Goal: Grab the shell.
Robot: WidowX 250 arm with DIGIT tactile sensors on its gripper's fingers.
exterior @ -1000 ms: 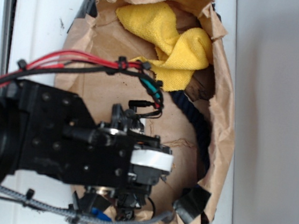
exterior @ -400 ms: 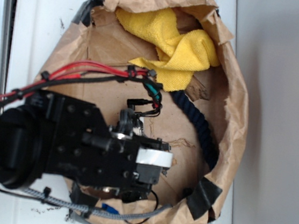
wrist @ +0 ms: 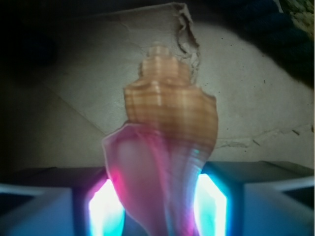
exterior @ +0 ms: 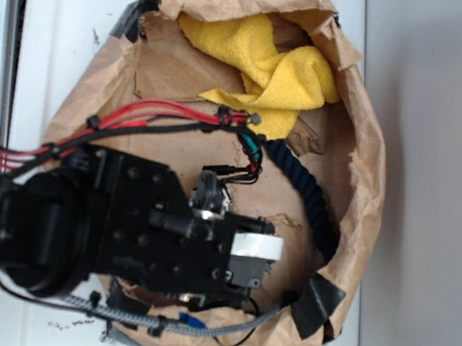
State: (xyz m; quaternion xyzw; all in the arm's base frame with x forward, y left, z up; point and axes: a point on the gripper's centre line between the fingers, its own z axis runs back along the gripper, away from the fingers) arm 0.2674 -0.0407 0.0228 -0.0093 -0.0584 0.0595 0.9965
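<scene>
White bench point(exterior: 63, 37) carries a crumpled brown paper bag point(exterior: 358, 154) laid open, and the black arm point(exterior: 83, 223) reaches into it from the left, red and black cables point(exterior: 137, 116) trailing over its top. Beyond the hand point(wrist: 158, 196) at the bag's far end sits a bunched yellow cloth point(exterior: 268, 69), and a dark navy rope point(exterior: 308, 194) curves along the bag wall just off to the hand's side. Wrist view: the hand is clamped on the shell point(wrist: 165, 147), its lower body squeezed between the two lit fingers point(wrist: 106, 206), spire pointing away over the brown paper floor; the shell is hidden under the arm in the exterior view.
</scene>
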